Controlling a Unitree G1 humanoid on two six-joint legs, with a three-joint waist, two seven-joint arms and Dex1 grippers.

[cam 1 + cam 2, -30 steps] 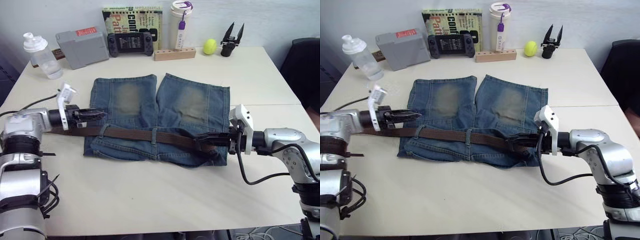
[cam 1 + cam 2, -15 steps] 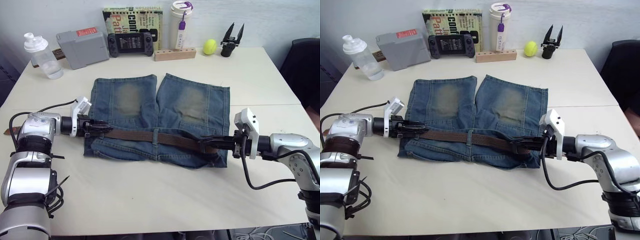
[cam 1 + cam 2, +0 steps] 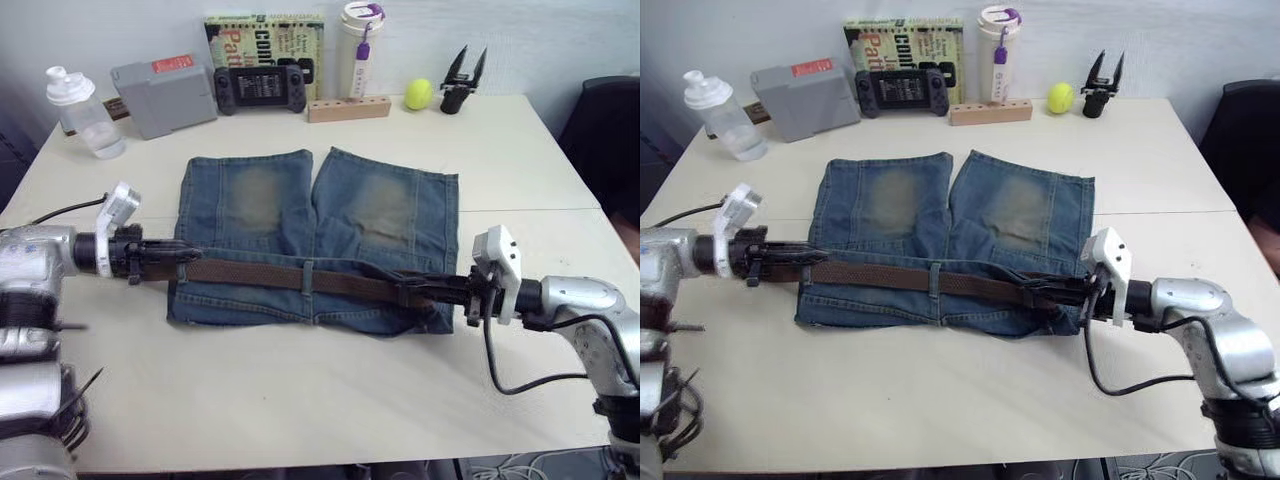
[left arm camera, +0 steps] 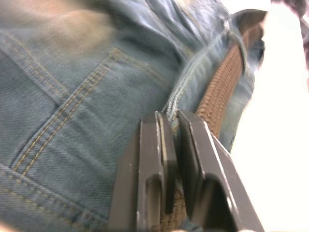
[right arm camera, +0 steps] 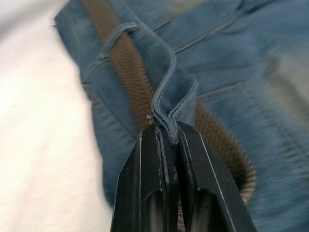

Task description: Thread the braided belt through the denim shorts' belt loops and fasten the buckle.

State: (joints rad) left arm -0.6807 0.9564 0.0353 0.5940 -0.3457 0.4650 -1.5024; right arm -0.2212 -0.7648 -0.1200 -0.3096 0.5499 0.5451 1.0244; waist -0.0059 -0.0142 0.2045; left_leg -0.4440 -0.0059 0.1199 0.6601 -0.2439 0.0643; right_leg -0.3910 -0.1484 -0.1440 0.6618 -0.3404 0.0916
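The denim shorts (image 3: 318, 235) are mid-blue with faded yellowish patches on both legs. The braided belt (image 3: 270, 273) is dark brown and woven. The counter (image 3: 300, 390) is cream.

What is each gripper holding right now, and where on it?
Both pinch the denim shorts at the waistband: the left gripper on a fold of denim at its end, beside the braided belt, the right gripper on a raised fold over the belt at its end.

On my pale desk (image 3: 300, 390) I count one pair of mid-blue denim shorts (image 3: 320, 235), one dark brown braided belt (image 3: 260, 272), one clear plastic shaker bottle (image 3: 82, 115), one grey box (image 3: 165, 95), one black game controller (image 3: 262, 87), one book (image 3: 265, 35), one white tumbler (image 3: 361, 45), one wooden block (image 3: 348, 108), one yellow-green ball (image 3: 419, 94) and one spare black gripper (image 3: 462, 78).
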